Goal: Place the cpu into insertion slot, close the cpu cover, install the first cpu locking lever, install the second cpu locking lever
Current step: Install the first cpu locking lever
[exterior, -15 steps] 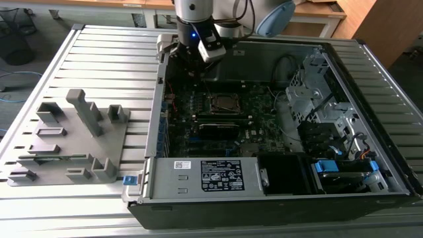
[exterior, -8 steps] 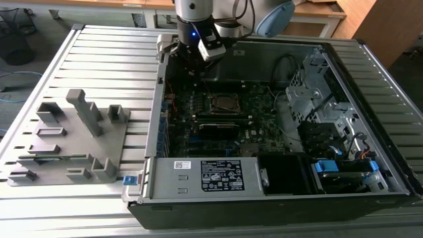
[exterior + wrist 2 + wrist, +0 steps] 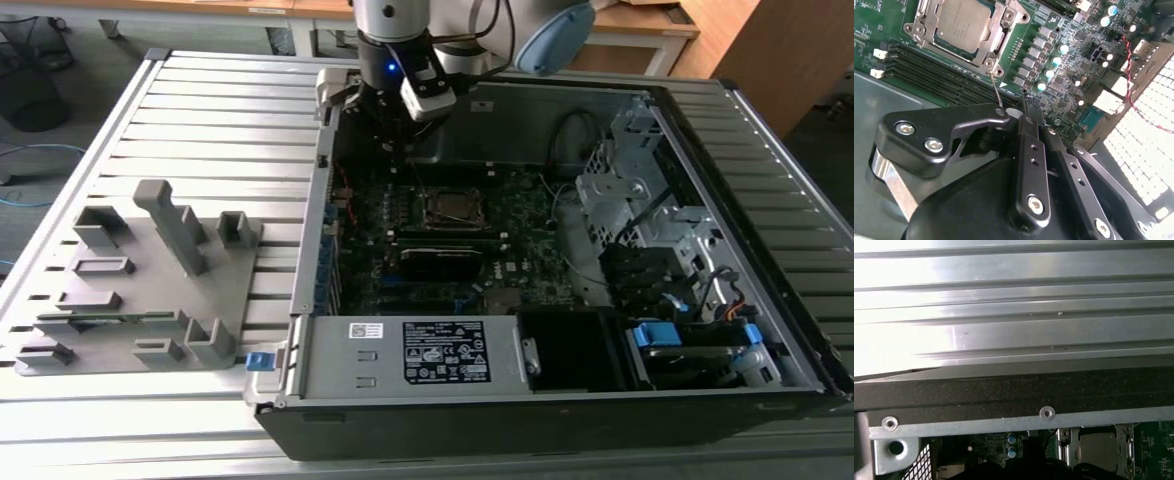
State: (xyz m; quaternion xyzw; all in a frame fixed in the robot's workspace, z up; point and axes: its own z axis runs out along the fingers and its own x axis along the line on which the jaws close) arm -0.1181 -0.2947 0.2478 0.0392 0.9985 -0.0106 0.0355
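The grey square cpu [image 3: 961, 25] lies flat, framed by the lowered silver cpu cover [image 3: 998, 31].

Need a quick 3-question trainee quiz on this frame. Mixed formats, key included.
1. True or false: the cpu sits on the motherboard inside the computer case.
2. The cpu cover is: A) lying flat, framing the cpu; B) standing upright; C) taken off the board.
3. Fill in: in the exterior view, the grey fixture tray lies on the ____ of the case.
Key: 1 true; 2 A; 3 the exterior view's left.
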